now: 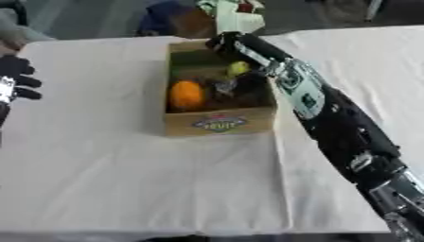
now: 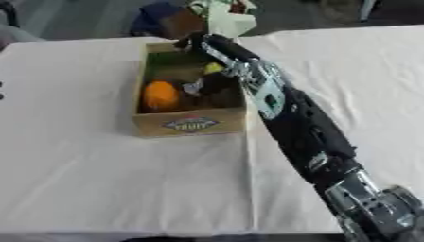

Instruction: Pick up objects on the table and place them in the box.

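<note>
A cardboard box [image 1: 218, 124] with a printed label on its front wall stands at the table's middle back. Inside it lie an orange round object [image 1: 186, 94], a small yellow-green object [image 1: 238, 68] and some dark items that I cannot make out. My right arm [image 1: 331, 118] comes in from the lower right and crosses the box's right side. My right hand [image 1: 225, 43] is over the box's far rim, and its grip is hidden from me. My left hand [image 1: 16, 78] is open at the left edge, away from the box, holding nothing.
A white cloth [image 1: 124, 179] covers the table. Beyond the far edge stand a white and green object [image 1: 234, 14] and a blue and brown shape [image 1: 170, 19].
</note>
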Robot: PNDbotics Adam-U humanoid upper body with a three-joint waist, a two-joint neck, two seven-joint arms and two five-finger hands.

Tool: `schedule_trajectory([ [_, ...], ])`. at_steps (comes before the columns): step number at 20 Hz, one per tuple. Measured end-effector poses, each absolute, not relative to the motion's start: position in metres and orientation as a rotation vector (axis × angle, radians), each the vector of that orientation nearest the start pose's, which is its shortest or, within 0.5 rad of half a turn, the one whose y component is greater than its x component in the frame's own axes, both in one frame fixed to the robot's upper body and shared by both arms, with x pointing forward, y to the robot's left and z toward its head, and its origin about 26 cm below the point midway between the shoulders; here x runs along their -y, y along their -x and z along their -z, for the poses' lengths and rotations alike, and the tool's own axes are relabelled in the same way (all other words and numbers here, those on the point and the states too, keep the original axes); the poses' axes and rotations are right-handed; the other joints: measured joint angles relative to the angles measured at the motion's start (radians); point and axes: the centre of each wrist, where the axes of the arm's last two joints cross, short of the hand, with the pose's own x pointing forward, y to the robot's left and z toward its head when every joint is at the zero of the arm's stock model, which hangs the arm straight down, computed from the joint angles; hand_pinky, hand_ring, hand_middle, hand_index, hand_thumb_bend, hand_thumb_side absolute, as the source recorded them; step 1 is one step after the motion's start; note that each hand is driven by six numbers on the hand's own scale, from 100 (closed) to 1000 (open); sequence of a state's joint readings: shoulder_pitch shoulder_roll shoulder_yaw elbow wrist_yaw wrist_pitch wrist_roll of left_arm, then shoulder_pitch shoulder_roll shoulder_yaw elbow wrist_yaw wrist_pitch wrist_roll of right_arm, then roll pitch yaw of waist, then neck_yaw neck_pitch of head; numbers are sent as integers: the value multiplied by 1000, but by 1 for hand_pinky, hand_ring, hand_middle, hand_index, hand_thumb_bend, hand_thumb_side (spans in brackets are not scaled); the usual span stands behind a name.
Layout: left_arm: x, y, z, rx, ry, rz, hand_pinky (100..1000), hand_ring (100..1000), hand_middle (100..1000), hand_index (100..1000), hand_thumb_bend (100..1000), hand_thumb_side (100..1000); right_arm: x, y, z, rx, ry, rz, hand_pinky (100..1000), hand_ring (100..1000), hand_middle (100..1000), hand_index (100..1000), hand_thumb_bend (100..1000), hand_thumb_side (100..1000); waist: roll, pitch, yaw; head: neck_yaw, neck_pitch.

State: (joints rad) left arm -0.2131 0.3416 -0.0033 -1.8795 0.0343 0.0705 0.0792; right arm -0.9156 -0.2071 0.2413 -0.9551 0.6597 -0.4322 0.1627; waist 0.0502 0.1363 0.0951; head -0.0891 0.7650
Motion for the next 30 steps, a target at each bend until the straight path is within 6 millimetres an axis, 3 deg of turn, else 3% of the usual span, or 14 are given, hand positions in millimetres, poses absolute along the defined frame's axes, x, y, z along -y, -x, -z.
schedule_trajectory([
  [5, -280, -306, -150, 2012, -226, 250, 550, 595, 593, 680, 318, 675, 166, -465, -152, 2042, 412, -1398, 730, 769, 814, 912, 524, 511, 0, -1, -7, 7, 0],
  [7, -280, -306, -149, 2011, -227, 249, 550, 595, 592, 679, 317, 675, 170, -461, -155, 2066, 401, -1376, 719, 757, 795, 902, 494, 483, -1, -1, -12, 12, 0],
  [9, -280, -305, -149, 2009, -227, 248, 549, 595, 592, 679, 316, 676, 179, -456, -158, 2093, 378, -1331, 687, 720, 748, 885, 410, 420, -4, -1, -16, 18, 0],
  [11, -281, -305, -147, 2002, -229, 247, 549, 594, 592, 678, 316, 675, 190, -447, -161, 2119, 341, -1265, 669, 695, 718, 865, 330, 355, -9, -3, -20, 26, 0],
  [21, -285, -303, -143, 1993, -251, 234, 547, 593, 590, 675, 332, 672, 251, -386, -186, 2213, 174, -893, 629, 648, 667, 838, 175, 236, -22, -3, -35, 55, 0],
  [30, -284, -302, -137, 1980, -248, 212, 547, 593, 589, 675, 336, 669, 287, -349, -176, 2277, 200, -764, 625, 640, 652, 833, 139, 222, -21, 6, -58, 64, 0],
])
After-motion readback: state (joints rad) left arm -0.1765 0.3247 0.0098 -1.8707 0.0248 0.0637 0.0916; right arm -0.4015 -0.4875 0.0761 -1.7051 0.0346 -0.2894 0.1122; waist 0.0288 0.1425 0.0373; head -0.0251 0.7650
